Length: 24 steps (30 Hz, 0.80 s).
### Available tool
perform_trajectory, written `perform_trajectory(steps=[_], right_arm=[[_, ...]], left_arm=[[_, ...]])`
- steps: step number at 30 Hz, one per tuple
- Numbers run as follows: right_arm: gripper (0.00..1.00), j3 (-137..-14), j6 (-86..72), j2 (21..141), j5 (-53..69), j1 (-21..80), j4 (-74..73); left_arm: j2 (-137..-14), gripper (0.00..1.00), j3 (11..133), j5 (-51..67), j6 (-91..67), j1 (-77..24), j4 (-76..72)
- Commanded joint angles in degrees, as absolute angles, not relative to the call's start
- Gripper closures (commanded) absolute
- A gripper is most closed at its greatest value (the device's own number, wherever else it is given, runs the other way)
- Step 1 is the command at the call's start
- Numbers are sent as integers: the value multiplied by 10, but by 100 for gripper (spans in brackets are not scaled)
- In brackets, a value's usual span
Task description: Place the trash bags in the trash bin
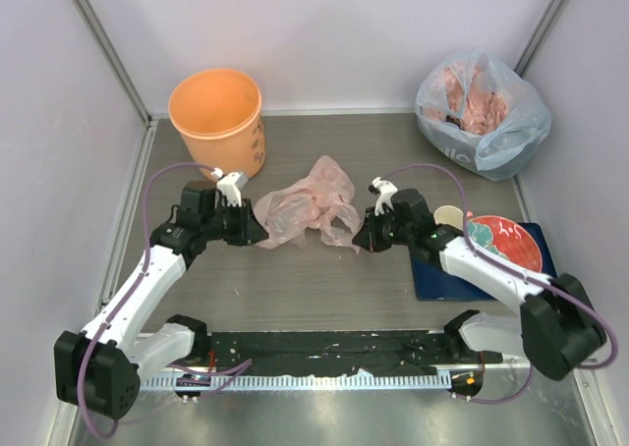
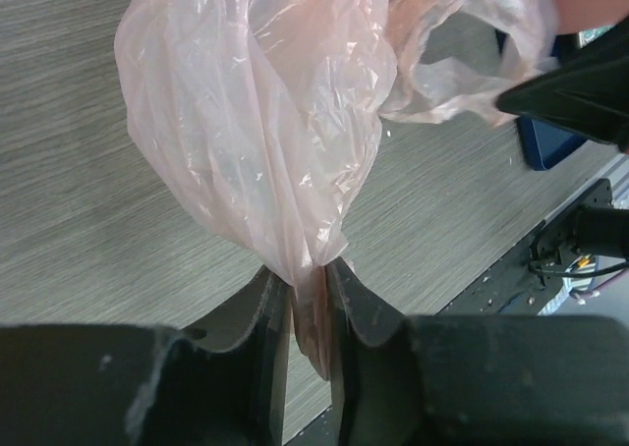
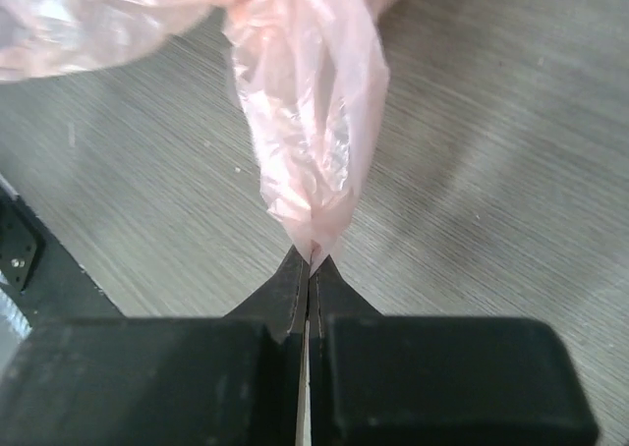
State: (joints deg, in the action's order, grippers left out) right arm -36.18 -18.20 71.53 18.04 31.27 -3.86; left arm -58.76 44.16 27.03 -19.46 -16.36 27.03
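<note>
The pale-pink trash bag [image 1: 305, 205] is held up crumpled above mid-table, stretched between both grippers. My left gripper [image 1: 257, 232] is at its left end; in the left wrist view the jaws [image 2: 310, 274] stand a narrow gap apart with a bunched fold of the bag [image 2: 256, 122] filling that gap and touching both fingers. My right gripper [image 1: 359, 240] is at the bag's right end, and its jaws [image 3: 312, 259] are pinched tight on a twisted corner of the bag [image 3: 314, 122]. The orange trash bin [image 1: 216, 117] stands upright at the back left, behind the left gripper.
A bluish-clear sack [image 1: 482, 112] stuffed with pink plastic sits at the back right. Right of the right gripper are a small cup [image 1: 449, 217] and a red plate [image 1: 506, 242] on a blue mat [image 1: 462, 281]. A black strip [image 1: 324, 348] runs along the front edge.
</note>
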Motion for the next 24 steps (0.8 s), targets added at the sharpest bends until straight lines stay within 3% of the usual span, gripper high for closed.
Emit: perform_trajectory(steps=[1,7,15,18,20,21,22,23,24], right_arm=[[99,-394,-138,638,189,311,-92],[99,-413,-109,606,243,310,-167],[99,-433,-89,603,282,309,-198],[99,-436,-85,604,300,302,-207],[99,-436,-81,601,304,295,-214],[99,-439,-73,602,298,294,-218],[99,-439,-72,605,291,290,-222],[99,-440,-72,606,281,279,-222],[94,-442,-76,609,256,275,-220]], left_arm=[[-556,72,401,292,-249,-156,159],[-549,49,329,290,-340,-156,3],[-639,45,292,273,-391,-150,-84],[-670,50,300,272,-390,-149,-89],[-683,65,304,275,-385,-145,-92],[-696,84,307,289,-384,-144,-91],[-701,94,309,301,-381,-144,-86],[-705,100,314,309,-381,-144,-78],[-706,100,314,326,-381,-144,-64]])
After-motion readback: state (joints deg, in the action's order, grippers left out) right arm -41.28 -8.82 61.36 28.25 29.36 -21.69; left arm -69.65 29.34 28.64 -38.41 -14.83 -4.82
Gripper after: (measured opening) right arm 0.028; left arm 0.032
